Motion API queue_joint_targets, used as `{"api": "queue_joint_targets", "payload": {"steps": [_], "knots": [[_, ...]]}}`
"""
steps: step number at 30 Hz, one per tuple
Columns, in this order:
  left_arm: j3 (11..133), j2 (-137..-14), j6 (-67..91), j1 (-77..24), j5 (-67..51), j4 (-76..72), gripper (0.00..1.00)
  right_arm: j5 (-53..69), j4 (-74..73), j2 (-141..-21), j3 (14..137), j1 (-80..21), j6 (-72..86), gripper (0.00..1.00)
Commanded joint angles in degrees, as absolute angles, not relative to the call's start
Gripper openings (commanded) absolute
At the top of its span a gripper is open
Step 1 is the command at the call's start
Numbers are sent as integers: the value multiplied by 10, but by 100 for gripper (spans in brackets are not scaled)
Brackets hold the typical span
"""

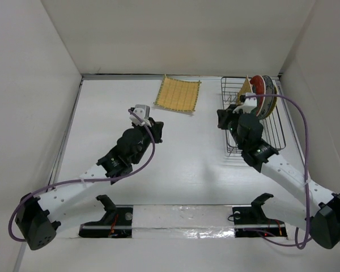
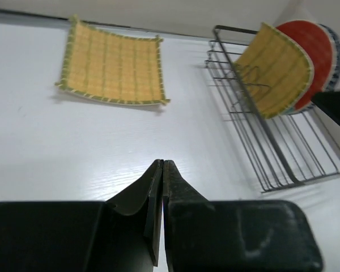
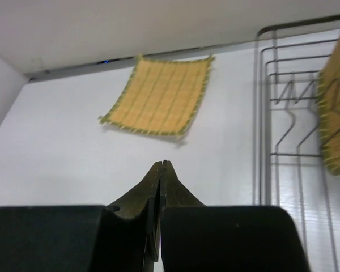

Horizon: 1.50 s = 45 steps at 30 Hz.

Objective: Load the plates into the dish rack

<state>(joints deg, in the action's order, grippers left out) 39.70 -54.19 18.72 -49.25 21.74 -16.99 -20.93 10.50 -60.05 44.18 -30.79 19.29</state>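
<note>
Top external view: a rectangular black thin-wire dish rack (image 1: 273,133) sits at about 2 o'clock on the white table (image 1: 187,170), with plates standing on edge in its far end. Nearest in that stack is a square yellow ribbed bamboo-look plate (image 1: 247,88), tilted back against a large round red plate (image 1: 258,85). Behind the red face a blue-and-white patterned edge (image 2: 335,42) shows; I cannot tell whether it belongs to the red plate or to another one.

A second square yellow ribbed plate (image 1: 178,94) lies flat on the table at 12 o'clock, well apart from the rack and on its 9 o'clock side.

The left gripper (image 1: 157,127) hangs over bare table left of centre, with the flat plate at its 1 o'clock. Its wrist view shows the two black fingers pressed together with nothing between them.

The right gripper (image 1: 222,117) is just beside the rack's left rim. Its fingers also meet tip to tip, empty.
</note>
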Motion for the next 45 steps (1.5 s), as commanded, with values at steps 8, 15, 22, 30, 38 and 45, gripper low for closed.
{"api": "queue_joint_targets", "payload": {"steps": [8,15,22,30,38,45], "knots": [[422,-695,383,-256,5,-213,30,-120,155,-497,381,-351,207,16],[495,-843,414,-209,-16,-241,69,-59,188,-491,353,-364,225,27],[605,-1015,455,-197,-16,-238,75,-68,185,-471,339,-370,227,28],[664,-1136,516,-161,-19,-298,69,-70,176,-427,329,-370,230,29],[736,-1212,543,-156,-47,-311,69,-65,181,-419,329,-370,233,30],[751,-1254,600,-144,-69,-349,60,-55,189,-425,336,-370,234,30]]}}
